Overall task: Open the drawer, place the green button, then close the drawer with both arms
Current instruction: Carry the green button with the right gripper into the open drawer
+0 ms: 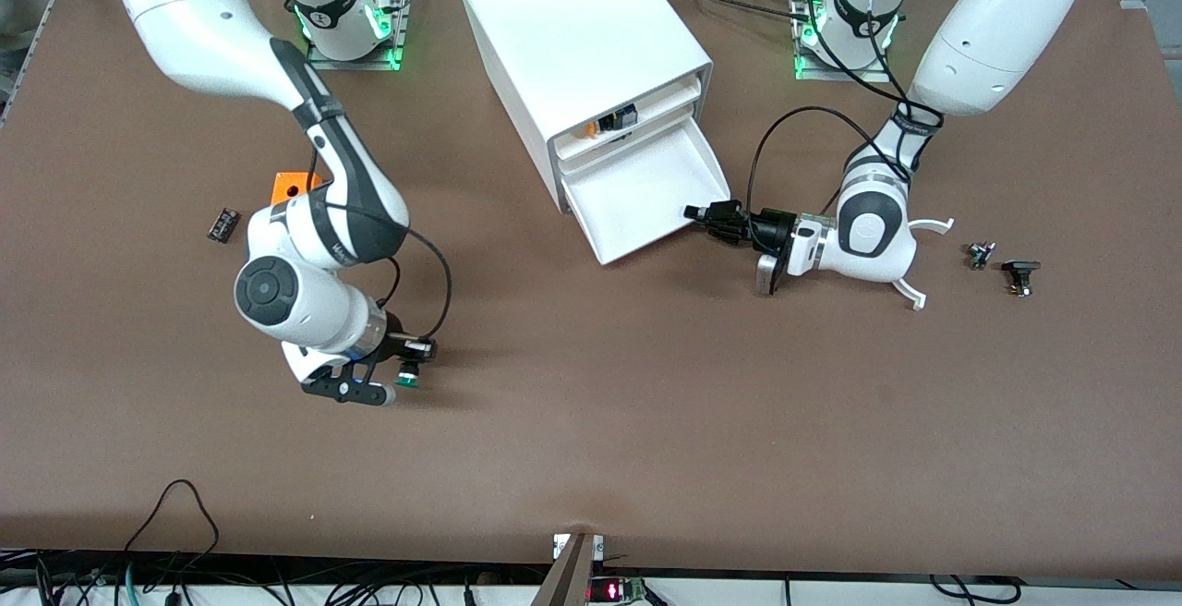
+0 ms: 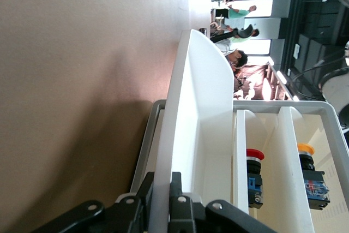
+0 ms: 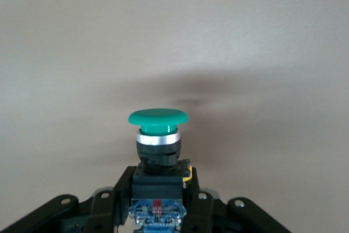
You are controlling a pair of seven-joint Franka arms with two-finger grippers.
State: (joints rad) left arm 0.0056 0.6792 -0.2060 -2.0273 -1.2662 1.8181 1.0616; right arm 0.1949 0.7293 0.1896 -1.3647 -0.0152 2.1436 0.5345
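The drawer, a shallow white tray, stands pulled out of the white cabinet at a lower level and is empty. My left gripper is shut on the drawer's front wall at its corner toward the left arm's end; in the left wrist view its fingers clamp the thin white wall. My right gripper is shut on the button, low over the table toward the right arm's end. In the right wrist view the green cap sticks out past the gripper, which holds the black body.
An orange cube and a small black block lie near the right arm. Two small dark parts lie toward the left arm's end. The cabinet's upper tray holds orange and black parts.
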